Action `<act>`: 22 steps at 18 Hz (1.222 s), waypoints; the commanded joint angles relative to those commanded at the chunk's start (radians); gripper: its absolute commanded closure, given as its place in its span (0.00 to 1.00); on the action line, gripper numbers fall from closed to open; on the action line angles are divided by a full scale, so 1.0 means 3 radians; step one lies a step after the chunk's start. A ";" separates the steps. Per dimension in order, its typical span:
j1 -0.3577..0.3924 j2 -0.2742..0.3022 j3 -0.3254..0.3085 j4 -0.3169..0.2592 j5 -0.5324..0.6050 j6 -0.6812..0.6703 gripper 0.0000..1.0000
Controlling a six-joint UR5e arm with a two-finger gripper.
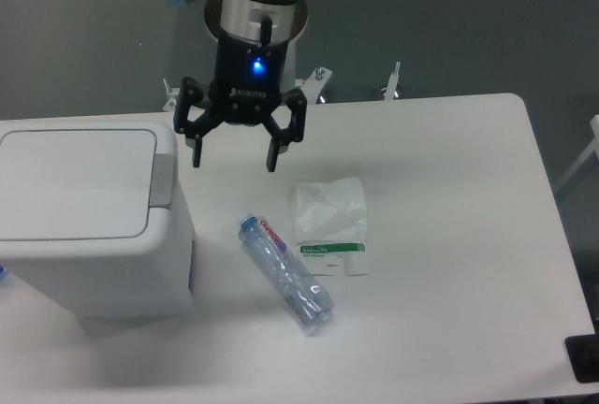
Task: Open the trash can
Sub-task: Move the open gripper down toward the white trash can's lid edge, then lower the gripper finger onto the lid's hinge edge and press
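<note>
Trash can [89, 222] sits at the left edge of the frame, mid-height, partly cut off on the left. Boxy white plastic, smooth matte, rounded corners. Lid is a flat rounded rectangle, down and flush, no gap visible. Grey push tab [163, 180] is on the lid's right edge, a narrow vertical strip facing frame centre. Long axis of the lid runs left-right in the frame; button side points right.

Gripper [234, 159] is upper centre, just above and right of the can's top-right corner, not touching it. Black two-finger unit, blue LED lit on the body, silver wrist cuff above. Jaws spread wide, nothing between the fingers [197, 153]. Left fingertip is close to the can's corner, near the tab but clear of it.

Table [449, 236] is white, smooth, rounded corner at upper right.

Clear plastic bottle [285, 271] lies on its side at lower centre, just right of the can, apart from it. Ribbed, crinkled-looking, see-through, label with red lettering near the upper end. Axis runs diagonally from upper left to lower right. The upper left end has the cap.

White plastic packet [329, 224] lies flat right of the bottle's upper end, very close to it. Soft, wrinkled, roughly rectangular, green stripe and small print along the bottom edge.

Dark object [585, 359] clipped at the lower right edge, can't identify.
</note>
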 joint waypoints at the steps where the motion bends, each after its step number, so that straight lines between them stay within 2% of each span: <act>1: -0.0021 -0.0015 0.0000 0.0000 0.0000 0.0000 0.00; 22: -0.0108 -0.0092 0.0000 0.0046 0.0000 0.0000 0.00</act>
